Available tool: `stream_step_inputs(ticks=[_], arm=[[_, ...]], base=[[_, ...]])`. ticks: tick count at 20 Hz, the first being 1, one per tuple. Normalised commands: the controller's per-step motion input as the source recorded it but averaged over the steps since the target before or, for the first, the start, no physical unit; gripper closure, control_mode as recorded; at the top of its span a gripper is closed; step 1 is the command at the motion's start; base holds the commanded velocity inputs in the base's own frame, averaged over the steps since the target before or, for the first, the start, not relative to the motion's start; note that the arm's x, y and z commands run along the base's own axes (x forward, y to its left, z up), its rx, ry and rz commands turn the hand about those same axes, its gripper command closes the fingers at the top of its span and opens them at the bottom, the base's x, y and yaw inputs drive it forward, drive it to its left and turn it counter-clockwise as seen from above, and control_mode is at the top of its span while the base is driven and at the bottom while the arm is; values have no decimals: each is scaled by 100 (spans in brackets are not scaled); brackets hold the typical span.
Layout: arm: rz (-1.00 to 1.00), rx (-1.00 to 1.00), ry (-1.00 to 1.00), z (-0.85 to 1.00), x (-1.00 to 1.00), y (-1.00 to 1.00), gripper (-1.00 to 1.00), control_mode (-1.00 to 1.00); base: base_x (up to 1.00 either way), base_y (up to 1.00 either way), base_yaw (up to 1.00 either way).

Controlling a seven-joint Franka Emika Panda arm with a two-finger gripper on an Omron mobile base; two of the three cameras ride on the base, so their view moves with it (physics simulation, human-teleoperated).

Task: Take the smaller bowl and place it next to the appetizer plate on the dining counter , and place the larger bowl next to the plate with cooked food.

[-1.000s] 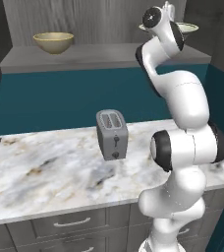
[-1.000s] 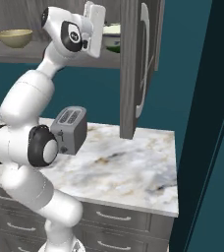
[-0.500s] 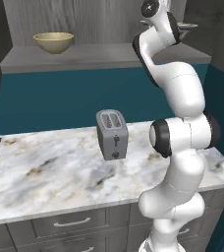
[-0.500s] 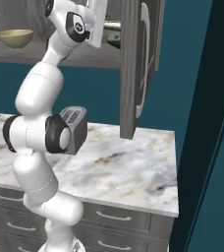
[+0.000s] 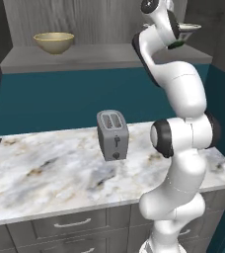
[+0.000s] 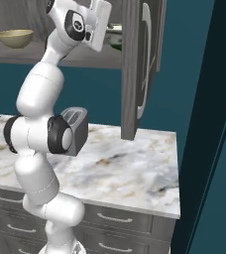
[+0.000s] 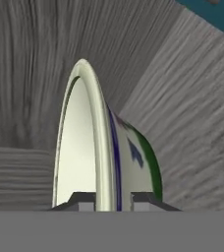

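Arm raised high to the open grey wall cabinet; gripper (image 7: 106,201) at the rim of the larger bowl (image 7: 101,147), one dark finger tip (image 7: 82,199) on the pale inside, the other on the green-patterned outside, rim wall between them; jaws narrowed onto the rim, so the claw reads as gripping the larger bowl. In the hand view the bowl appears edge-on, cream interior to one side, green and dark markings on the outer wall, grey wood grain behind.

Left base view: larger bowl (image 5: 187,27) just visible past the wrist at the right end of the shelf (image 5: 99,55); whether it rests on the shelf or is lifted clear, cannot tell. Right base view: bowl (image 6: 116,37) partly hidden between the hand and the open cabinet door (image 6: 140,64).

Smaller bowl (image 5: 54,42) sits upright at the left part of the same shelf, well apart from the gripper; also seen at far left in the right base view (image 6: 15,38).

Below: marbled counter (image 5: 45,173) with a grey toaster (image 5: 113,134) standing upright on it, near the arm's elbow; drawers (image 5: 70,225) under the counter.
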Motion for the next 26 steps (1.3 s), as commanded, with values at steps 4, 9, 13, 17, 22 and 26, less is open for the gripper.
stream_step_inputs(ticks=[4,9,13,17,22,26], arm=[[-23,11,-14,-39,-19,12,100,-100],[-32,12,-44,-23,-67,80,100,-100],[-30,18,-43,-66,-94,100,100,-100],[-11,28,-43,-100,-100,100,100,-100],[-1,27,-44,-100,-100,74,100,-100],[0,17,-45,-100,-100,11,100,-100]], base=[[0,0,0],[0,0,0],[0,0,0],[0,0,0],[0,0,0],[0,0,0]])
